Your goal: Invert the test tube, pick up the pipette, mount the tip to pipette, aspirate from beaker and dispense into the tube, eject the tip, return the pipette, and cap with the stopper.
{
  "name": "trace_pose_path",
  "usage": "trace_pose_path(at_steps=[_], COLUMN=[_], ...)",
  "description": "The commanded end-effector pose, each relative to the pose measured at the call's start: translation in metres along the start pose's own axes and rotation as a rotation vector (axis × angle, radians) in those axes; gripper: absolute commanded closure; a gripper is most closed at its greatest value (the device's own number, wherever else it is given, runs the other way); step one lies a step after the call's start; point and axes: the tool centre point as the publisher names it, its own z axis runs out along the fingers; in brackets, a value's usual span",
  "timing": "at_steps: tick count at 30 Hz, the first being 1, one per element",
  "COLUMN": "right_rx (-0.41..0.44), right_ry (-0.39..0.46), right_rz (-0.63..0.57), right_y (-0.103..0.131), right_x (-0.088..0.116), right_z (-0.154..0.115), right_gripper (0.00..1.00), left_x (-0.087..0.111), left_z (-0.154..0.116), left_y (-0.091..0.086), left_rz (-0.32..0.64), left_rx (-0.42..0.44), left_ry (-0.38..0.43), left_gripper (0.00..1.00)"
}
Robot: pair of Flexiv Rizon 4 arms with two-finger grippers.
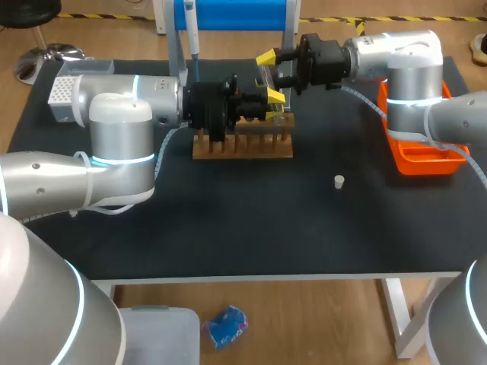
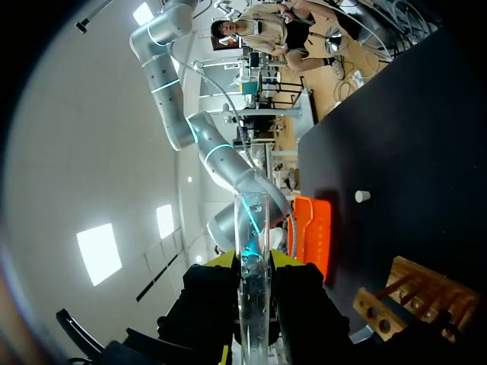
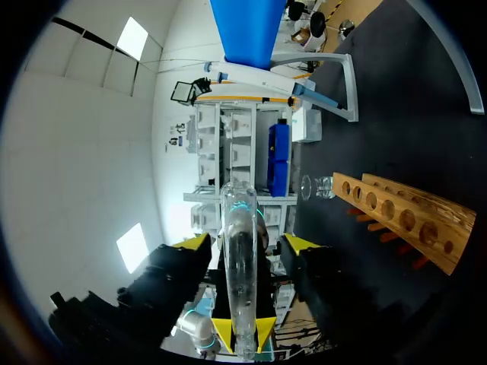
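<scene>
A clear test tube (image 1: pixel 272 82) hangs over the wooden rack (image 1: pixel 242 144), between my two grippers. My left gripper (image 1: pixel 275 96) is shut on it; in the left wrist view the tube (image 2: pixel 253 220) stands up between the fingers, both pressed against it. My right gripper (image 1: pixel 272 67) faces it from the far side and is open: its yellow tips stand clear on either side of the tube (image 3: pixel 236 213). The pipette (image 1: pixel 192 34) hangs on the blue stand (image 1: pixel 232 14). A small white stopper (image 1: pixel 338 181) lies on the mat to the right. The beaker (image 3: pixel 318 186) sits to the left of the rack.
An orange tray (image 1: pixel 418 152) sits at the right edge under my right arm. A white tip box (image 1: pixel 65 87) is at the back left behind my left arm. The black mat (image 1: pixel 266 228) in front of the rack is bare.
</scene>
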Motion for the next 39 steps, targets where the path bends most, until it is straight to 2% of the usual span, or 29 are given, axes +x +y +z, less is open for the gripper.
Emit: trace_pose_path(at_steps=[1, 11, 13, 16, 18, 22, 25, 28, 29, 30, 31, 32, 34, 39], right_rx=[-0.002, -0.002, -0.076, -0.129, -0.156, -0.157, -0.139, -0.096, -0.081, -0.065, -0.044, -0.019, -0.001, -0.001], right_ry=[-0.004, -0.004, -0.027, -0.07, -0.052, -0.087, -0.152, -0.258, -0.269, -0.326, -0.401, -0.509, -0.864, -0.864], right_rz=[-0.001, -0.001, -0.025, -0.133, -0.195, -0.345, -0.453, -0.57, -0.613, -0.679, -0.795, -0.906, -1.096, -1.096], right_y=[-0.001, -0.001, 0.005, 0.009, 0.009, 0.005, 0.002, -0.002, -0.004, -0.005, -0.007, -0.009, -0.009, -0.009], right_x=[0.001, 0.001, -0.008, -0.01, -0.005, 0.01, 0.014, 0.012, 0.011, 0.009, 0.005, -0.001, -0.023, -0.023], right_z=[0.0, 0.0, -0.013, -0.03, -0.045, -0.065, -0.076, -0.082, -0.083, -0.085, -0.086, -0.086, -0.09, -0.09], right_gripper=[0.0, 0.0, 0.0, 0.0, 0.0, 0.0, 0.0, 0.0, 0.0, 0.0, 0.0, 0.0, 0.0, 0.0], left_x=[0.001, 0.001, 0.001, 0.001, 0.001, 0.001, 0.001, 0.001, 0.001, 0.001, 0.001, 0.001, 0.001, 0.001], left_z=[0.0, 0.0, 0.0, 0.0, 0.0, 0.0, 0.0, 0.0, 0.0, 0.0, 0.0, 0.0, 0.0, 0.0], left_y=[0.001, 0.001, 0.001, 0.001, 0.001, 0.001, 0.001, 0.001, 0.001, 0.001, 0.001, 0.001, 0.001, 0.001], left_rz=[0.003, 0.003, 0.003, 0.003, 0.003, 0.003, 0.003, 0.003, 0.003, 0.003, 0.003, 0.003, 0.003, 0.003], left_rx=[0.001, 0.001, 0.001, 0.001, 0.001, 0.001, 0.001, 0.001, 0.001, 0.001, 0.001, 0.001, 0.001, 0.001], left_ry=[-0.003, -0.003, -0.003, -0.003, -0.003, -0.003, -0.003, -0.003, -0.003, -0.003, -0.003, -0.003, -0.003, -0.003], left_gripper=[1.0, 1.0, 1.0, 1.0, 1.0, 1.0, 1.0, 1.0, 1.0, 1.0, 1.0, 1.0, 1.0, 1.0])
